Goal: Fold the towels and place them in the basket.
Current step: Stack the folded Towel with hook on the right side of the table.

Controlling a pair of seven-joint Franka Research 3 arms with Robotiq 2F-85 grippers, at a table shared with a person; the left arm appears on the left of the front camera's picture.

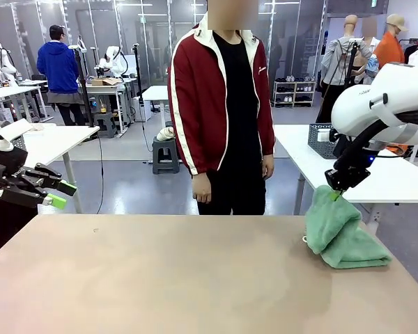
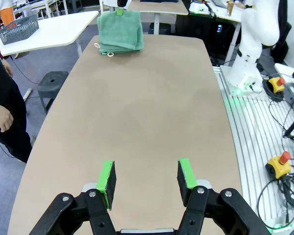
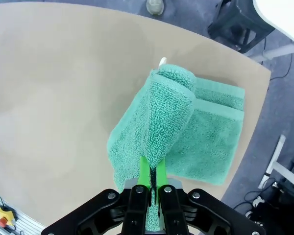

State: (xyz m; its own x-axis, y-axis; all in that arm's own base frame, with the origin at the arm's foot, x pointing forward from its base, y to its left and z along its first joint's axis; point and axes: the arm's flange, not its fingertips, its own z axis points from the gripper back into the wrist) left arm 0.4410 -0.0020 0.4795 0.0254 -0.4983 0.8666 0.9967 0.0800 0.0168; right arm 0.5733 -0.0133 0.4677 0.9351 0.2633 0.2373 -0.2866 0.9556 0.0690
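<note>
Front view: the right gripper [image 1: 334, 195] is seen at the right of the frame, pinched shut on the top edge of a mint-green towel [image 1: 343, 233], so part of the cloth is lifted into a peak while the rest is draped on the table [image 1: 160, 278] near its right edge. The left gripper [image 1: 61, 195] is parked at the far left, off the tabletop. A person in a red jacket [image 1: 223, 97] is standing at the far side, arms hanging.

From the right wrist, the pinch is shown up close: fingers [image 3: 145, 171] pressed together on a fold of terry, a pale corner loop [image 3: 162, 61] poking out at the towel's top.

From the left wrist, its pads [image 2: 107, 177] are spread apart over bare table, nothing between them. A dark mesh basket [image 2: 18, 29] is caught at upper left, on a separate white table.
</note>
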